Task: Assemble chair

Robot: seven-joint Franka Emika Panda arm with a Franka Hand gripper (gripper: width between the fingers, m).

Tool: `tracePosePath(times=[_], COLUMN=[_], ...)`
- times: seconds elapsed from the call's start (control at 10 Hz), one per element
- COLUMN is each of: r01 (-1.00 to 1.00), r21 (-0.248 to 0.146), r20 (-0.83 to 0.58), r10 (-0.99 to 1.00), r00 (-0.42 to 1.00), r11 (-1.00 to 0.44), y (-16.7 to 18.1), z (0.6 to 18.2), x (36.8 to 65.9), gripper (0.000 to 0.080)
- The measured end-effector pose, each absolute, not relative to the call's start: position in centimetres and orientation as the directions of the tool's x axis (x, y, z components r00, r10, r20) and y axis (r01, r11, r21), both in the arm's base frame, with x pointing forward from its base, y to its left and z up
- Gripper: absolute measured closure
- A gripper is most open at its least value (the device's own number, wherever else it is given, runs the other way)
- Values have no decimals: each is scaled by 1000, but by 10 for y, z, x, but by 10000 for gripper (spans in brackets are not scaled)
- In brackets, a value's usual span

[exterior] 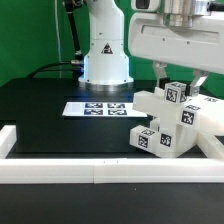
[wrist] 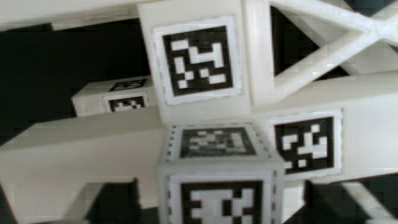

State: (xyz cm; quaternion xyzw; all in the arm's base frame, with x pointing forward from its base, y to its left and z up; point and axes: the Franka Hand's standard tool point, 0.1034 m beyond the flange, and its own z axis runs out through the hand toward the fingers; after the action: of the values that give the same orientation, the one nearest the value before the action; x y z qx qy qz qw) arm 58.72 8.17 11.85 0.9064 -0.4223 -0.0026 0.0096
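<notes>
Standing joined, the white blocky chair (exterior: 170, 125) bears black-and-white tags (wrist: 196, 60)

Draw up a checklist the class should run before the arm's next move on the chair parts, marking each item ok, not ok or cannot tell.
1. End effector stands over the chair parts: ok.
2. End effector open or gripping a part: cannot tell.
3. The chair parts lie inside the front border rail: ok.
4. Marker board lies apart from the chair parts: ok.
5. Large tag readable in the wrist view: ok.
6. Parts fully seated in one another: cannot tell.
</notes>
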Motion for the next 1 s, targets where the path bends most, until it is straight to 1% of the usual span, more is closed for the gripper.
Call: tracePosePath(times=[0.1, 0.2, 0.4, 0.5, 0.7, 1.0], r01=[-766, -764, -762, -760, -763, -763], r21=[13, 7, -4, -16, -26, -23], r20=[3, 0, -5, -10, -22, -21], r10=[-766, -764, -762, -760, -763, -762], r00=[642, 645, 647, 650, 646, 647], r11=[-642, -645, -647, -650, -645, -646], y=[83, 88, 91, 91, 90, 90], z=[122, 126, 133, 140, 151, 148], x=[588, 586, 582, 580, 579, 578], gripper=[188, 157, 152, 150, 150, 150])
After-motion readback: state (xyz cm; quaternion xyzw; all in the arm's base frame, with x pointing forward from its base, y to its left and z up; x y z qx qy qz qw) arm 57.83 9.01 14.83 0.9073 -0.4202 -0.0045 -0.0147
